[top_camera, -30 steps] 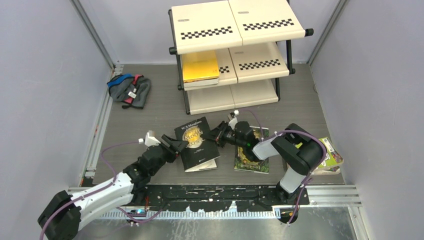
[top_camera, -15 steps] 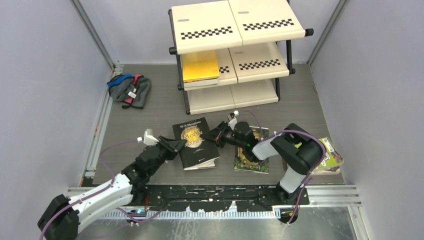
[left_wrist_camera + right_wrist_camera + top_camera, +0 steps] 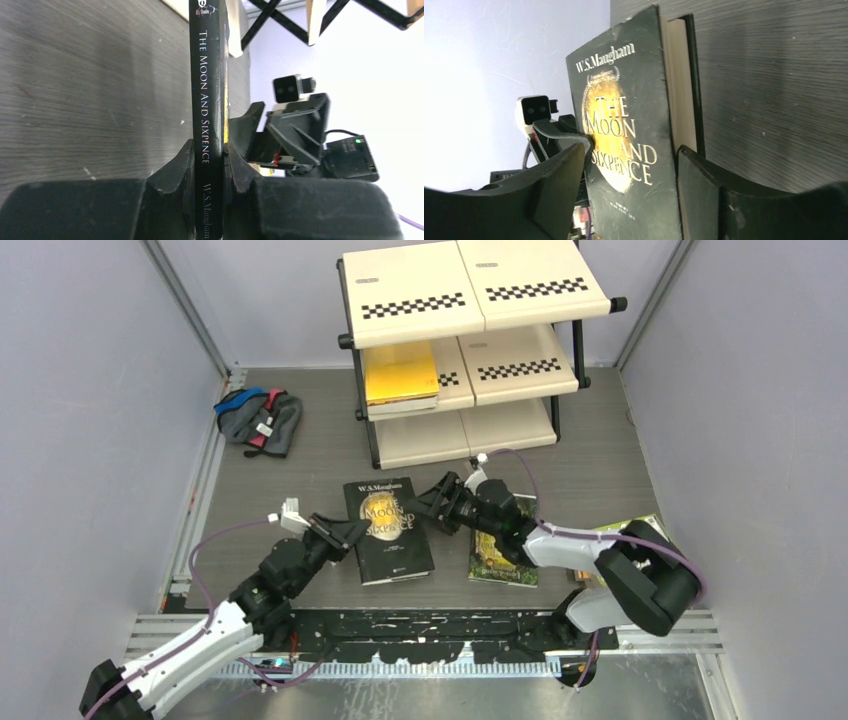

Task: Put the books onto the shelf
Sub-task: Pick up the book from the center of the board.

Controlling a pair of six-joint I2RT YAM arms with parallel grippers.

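Books (image 3: 500,562): three clear (one on shelf (image 3: 470,285)) | left claw (image 3: 352,532) clamps black book (image 3: 392,540) | right claw (image 3: 432,508) apart

black book (image 3: 624,140): glossy paper cover | table (image 3: 75,90): matt woodgrain

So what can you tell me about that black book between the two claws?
The black paperback reads The Moon and Sixpence, W.S. Maugham, in pale letters over a golden disc; the spine repeats the title. Cream page edges show. It faces cover up, held above the grey table. The left claw pinches its spine side; the right claw straddles the opposite edge, jaws open, not gripping.
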